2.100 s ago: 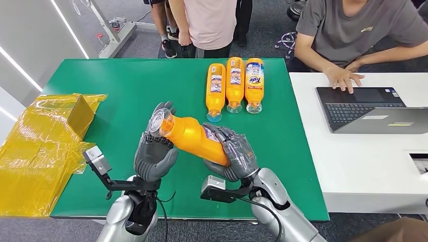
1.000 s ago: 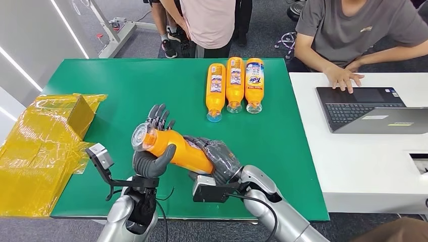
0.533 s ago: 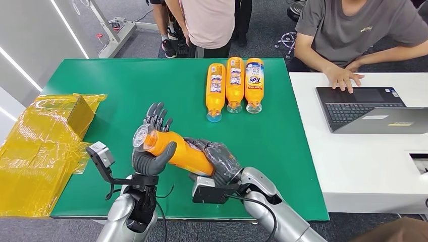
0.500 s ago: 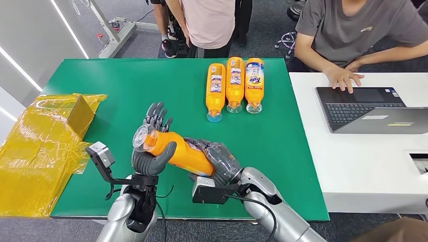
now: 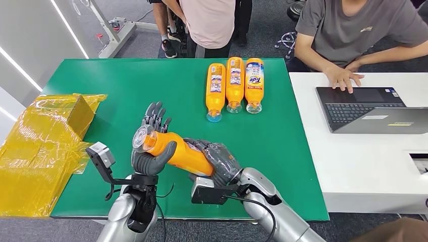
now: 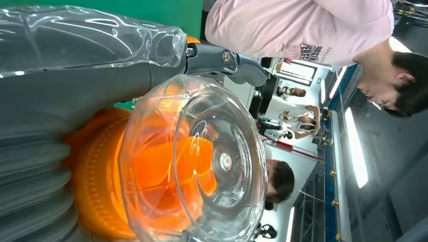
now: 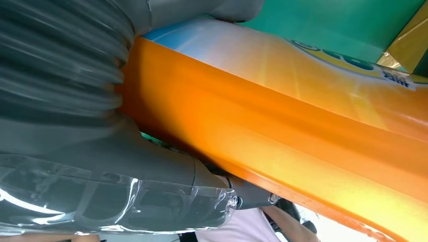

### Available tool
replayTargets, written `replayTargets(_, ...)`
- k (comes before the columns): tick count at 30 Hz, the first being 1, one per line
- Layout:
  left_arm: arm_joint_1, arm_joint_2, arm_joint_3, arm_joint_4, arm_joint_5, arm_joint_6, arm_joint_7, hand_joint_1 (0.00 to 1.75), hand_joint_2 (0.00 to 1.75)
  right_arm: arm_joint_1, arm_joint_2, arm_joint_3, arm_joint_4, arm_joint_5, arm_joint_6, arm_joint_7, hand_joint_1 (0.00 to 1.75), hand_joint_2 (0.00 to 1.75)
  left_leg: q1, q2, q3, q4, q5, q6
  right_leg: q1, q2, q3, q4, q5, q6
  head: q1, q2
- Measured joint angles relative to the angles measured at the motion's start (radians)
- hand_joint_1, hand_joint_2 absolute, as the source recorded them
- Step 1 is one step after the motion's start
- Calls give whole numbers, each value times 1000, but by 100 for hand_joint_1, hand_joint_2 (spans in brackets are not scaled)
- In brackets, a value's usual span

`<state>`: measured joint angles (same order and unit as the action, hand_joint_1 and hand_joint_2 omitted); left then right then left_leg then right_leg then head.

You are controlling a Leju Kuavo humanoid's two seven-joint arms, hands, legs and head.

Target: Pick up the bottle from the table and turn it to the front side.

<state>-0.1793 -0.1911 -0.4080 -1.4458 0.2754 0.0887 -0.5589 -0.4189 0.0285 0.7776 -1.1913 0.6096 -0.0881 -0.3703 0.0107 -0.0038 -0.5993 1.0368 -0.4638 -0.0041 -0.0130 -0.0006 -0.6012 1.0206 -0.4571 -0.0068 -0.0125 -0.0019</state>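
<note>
Orange bottle (image 5: 176,151) lifted off green table (image 5: 121,91), left hand (image 5: 150,151) cupping neck, right hand (image 5: 217,160) wrapping base, label mostly hidden

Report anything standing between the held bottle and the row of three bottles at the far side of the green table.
Nothing visible: bare green table separates the held bottle from the three bottles.

A green table (image 5: 126,91) stands on grey carpet (image 5: 141,45), and flush against its right edge is a white table (image 5: 363,166) carrying an open laptop (image 5: 363,108). A person in a grey shirt (image 5: 353,25) sits at the white table with a hand by the keyboard, and another in a pink shirt (image 5: 209,20) stands at the green table's far edge. Yellow plastic wrapping (image 5: 40,146) is heaped at the left end, beside a white wall panel (image 5: 30,40) crossed by bright light strips.
</note>
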Motion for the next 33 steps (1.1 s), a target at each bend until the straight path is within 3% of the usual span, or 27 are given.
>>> replayTargets(2, 0, -2, 0, 0, -1, 3, 0, 171, 175, 0, 0, -1, 0, 1, 0, 2, 175, 175, 0, 0, 0, 0, 0, 0, 0, 0, 0, 0, 0, 0, 0, 0)
replayTargets(23, 1, -3, 5, -1, 3, -13, -6, 175, 175, 8, 2, -17, -6, 20, -6, 12, 175, 175, 0, 0, 0, 0, 0, 0, 0, 0, 0, 0, 0, 0, 0, 0)
replayTargets(24, 1, -3, 5, -1, 3, -13, -6, 175, 175, 9, 3, -18, -7, 20, -9, 12, 162, 175, 0, 0, 0, 0, 0, 0, 0, 0, 0, 0, 0, 0, 0, 0)
replayTargets(27, 2, -3, 6, -1, 3, -15, -6, 175, 175, 12, 3, -20, -10, 20, -24, 11, 32, 175, 0, 0, 0, 0, 0, 0, 0, 0, 0, 0, 0, 0, 0, 0)
replayTargets(28, 2, -3, 6, -2, 3, -16, -6, 175, 175, 15, 4, -20, -13, 16, -32, 9, 1, 175, 0, 0, 0, 0, 0, 0, 0, 0, 0, 0, 0, 0, 0, 0)
replayTargets(33, 4, -3, 7, -4, 6, -6, -5, 175, 175, 47, 23, -24, -56, -47, -87, -8, 0, 175, 0, 0, 0, 0, 0, 0, 0, 0, 0, 0, 0, 0, 0, 0)
